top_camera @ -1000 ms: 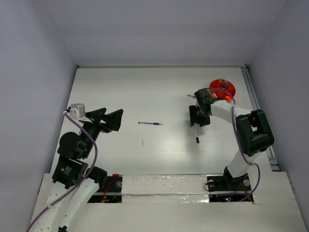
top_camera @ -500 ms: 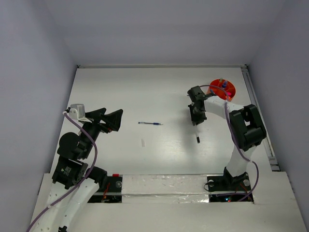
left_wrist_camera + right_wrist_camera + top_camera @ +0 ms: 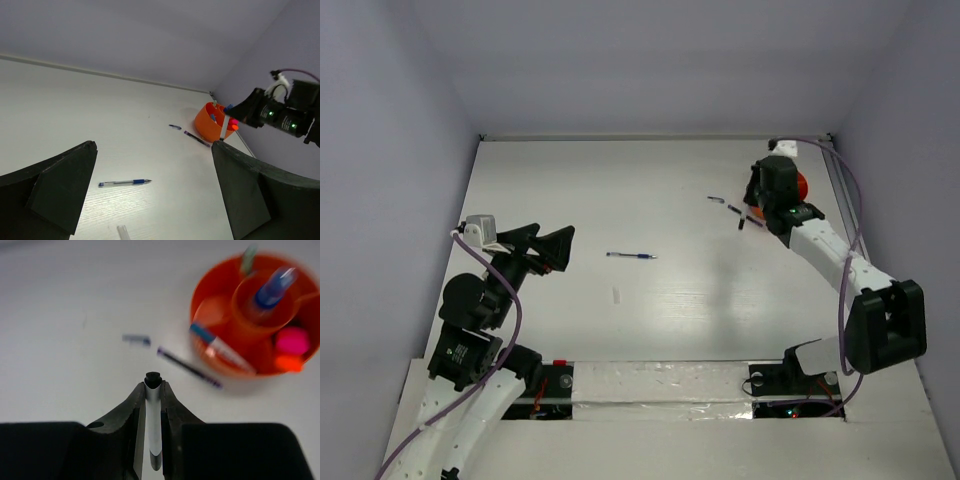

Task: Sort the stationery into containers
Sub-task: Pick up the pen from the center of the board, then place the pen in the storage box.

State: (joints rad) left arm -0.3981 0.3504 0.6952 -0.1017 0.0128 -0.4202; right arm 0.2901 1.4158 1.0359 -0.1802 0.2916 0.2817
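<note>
A white worktop point(image 3: 650, 180) is filling the scene, with one robot arm at each near corner.

The left arm's fingers point(image 3: 65, 180) are hanging spread wide apart near the left edge, holding nothing.

The right arm is reaching to the far right corner. The right arm's fingers point(image 3: 137, 400) are clamping together on a white-barrelled pen point(image 3: 153, 430). The pen's long axis is running crosswise to the fingers, and its dark end is hanging down below the fingertips, towards the worktop beside the cup.

An orange cup point(image 3: 205, 125) is standing upright in the far right corner, with a round inner tube and outer compartments around it. A blue-capped item point(image 3: 272, 287) is standing in the inner tube. A pink marker point(image 3: 291, 340) and an orange-topped item point(image 3: 287, 362) are sitting in one outer compartment. A white pen with a blue cap point(image 3: 220, 347) is leaning in another. A blurred green piece point(image 3: 248, 257) is sticking up at the rim.

A blue pen point(image 3: 630, 256) is lying near the middle of the worktop, parallel to the near edge, tip towards the right edge.

A dark pen point(image 3: 189, 367) is lying slantwise just beside the cup, on its left-edge side.

A small blue piece point(image 3: 136, 340) is lying beyond the dark pen's outer end.

A tiny white piece point(image 3: 617, 295) is lying nearer the near edge than the blue pen.
</note>
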